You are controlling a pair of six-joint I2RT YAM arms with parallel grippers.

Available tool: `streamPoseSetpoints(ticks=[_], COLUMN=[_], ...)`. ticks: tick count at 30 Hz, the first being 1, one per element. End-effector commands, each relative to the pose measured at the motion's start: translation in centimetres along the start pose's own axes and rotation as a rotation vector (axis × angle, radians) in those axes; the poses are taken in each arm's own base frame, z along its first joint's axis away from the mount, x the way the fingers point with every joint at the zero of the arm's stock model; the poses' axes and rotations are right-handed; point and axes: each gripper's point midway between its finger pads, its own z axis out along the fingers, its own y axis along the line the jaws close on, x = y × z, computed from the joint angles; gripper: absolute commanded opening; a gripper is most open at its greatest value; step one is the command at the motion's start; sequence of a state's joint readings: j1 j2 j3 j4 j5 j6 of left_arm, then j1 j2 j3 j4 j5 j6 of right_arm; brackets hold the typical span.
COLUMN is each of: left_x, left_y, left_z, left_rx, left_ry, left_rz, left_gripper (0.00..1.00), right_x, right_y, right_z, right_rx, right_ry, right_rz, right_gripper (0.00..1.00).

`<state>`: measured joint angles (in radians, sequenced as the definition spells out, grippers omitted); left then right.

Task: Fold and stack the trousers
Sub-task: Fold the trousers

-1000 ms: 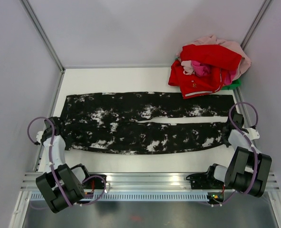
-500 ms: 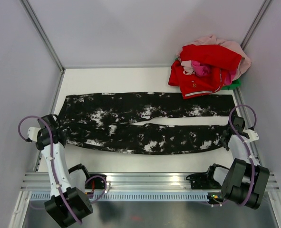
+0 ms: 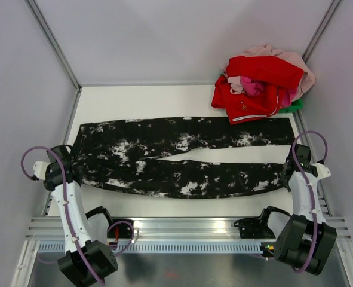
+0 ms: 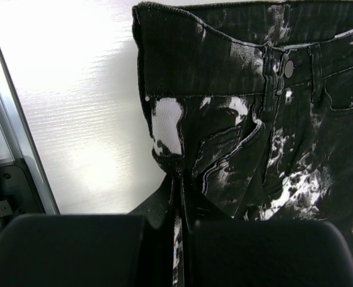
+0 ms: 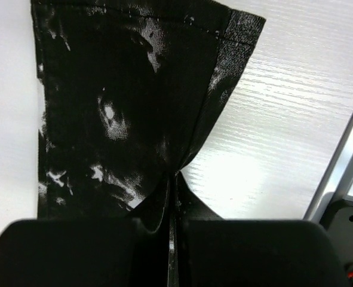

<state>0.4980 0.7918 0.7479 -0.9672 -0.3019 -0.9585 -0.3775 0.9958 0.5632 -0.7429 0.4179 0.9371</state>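
Spanning almost the whole width of the white table (image 3: pixel 152 101), the trousers (image 3: pixel 182 161) lie flat and lengthwise. The waist is at the left, and both legs run to the right with a thin sliver of table showing between them. In the far right corner sits a heap of clothes: a red garment with white trim (image 3: pixel 254 98) in front and pink clothes (image 3: pixel 286 60) behind and above. A scrap of something green (image 3: pixel 295 106) pokes out at the right, too little of it showing to name. The heap's near edge meets the far leg, and from above it is hard to tell whether it lies over the cloth.

The left gripper (image 3: pixel 74 169) sits at the near corner of the waist and the right gripper (image 3: pixel 285 174) at the near leg's cuff. Overhead, both sets of fingers are lost, black against black cloth. The wrist views settle it. The left gripper (image 4: pixel 177 224) is clamped tight on a pinch of the side edge just below the waistband, the cloth drawn into a ridge between its closed jaws. The right gripper (image 5: pixel 171 230) is likewise closed on the leg's side edge, a little short of the hem, the fabric pulled up into a peak. In both wrist views the finger bodies are cut off by the bottom edge. Only the left wrist view gives the fly button (image 4: pixel 289 69) and a curved pocket seam (image 4: pixel 233 143).
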Motion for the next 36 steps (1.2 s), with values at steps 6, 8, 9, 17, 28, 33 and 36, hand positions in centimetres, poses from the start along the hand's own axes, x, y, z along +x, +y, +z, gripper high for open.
streamPoseSetpoints(ticks=[6, 8, 9, 17, 28, 33, 36], left_x=[-3.4, -3.5, -3.4, -3.8, -4.5, -5.6, -6.5], left_y=[-0.7, -1.3, -1.5, -1.0, 2.9, 5.6, 7.1], left_z=[-2.2, -2.5, -2.3, -4.0, -7.2, -9.6, -11.5], left_rx=[0.012, 0.022, 0.019, 0.005, -0.084, -0.135, -0.156], left_ry=[-0.11, -0.096, -0.081, -0.085, -0.156, -0.251, -0.311], left_rz=[0.014, 0.013, 0.016, -0.011, -0.037, -0.111, -0.127], left_gripper=[0.02, 0.02, 0.02, 0.02, 0.02, 0.02, 0.02], right_x=[-4.9, -6.3, -6.9, -11.0, -11.3, -11.5, -12.1], right_y=[0.9, 1.3, 1.4, -0.7, -1.8, -3.1, -4.1], right_z=[-3.7, -5.0, -5.5, -9.8, -12.8, -13.8, -15.4], right_rx=[-0.047, -0.083, -0.096, -0.004, -0.073, -0.054, -0.071], right_ry=[-0.142, -0.189, -0.21, -0.387, -0.459, -0.505, -0.535], right_rz=[0.045, 0.056, 0.054, 0.112, 0.127, 0.124, 0.142], right_gripper=[0.0, 0.0, 0.0, 0.0, 0.0, 0.0, 0.0])
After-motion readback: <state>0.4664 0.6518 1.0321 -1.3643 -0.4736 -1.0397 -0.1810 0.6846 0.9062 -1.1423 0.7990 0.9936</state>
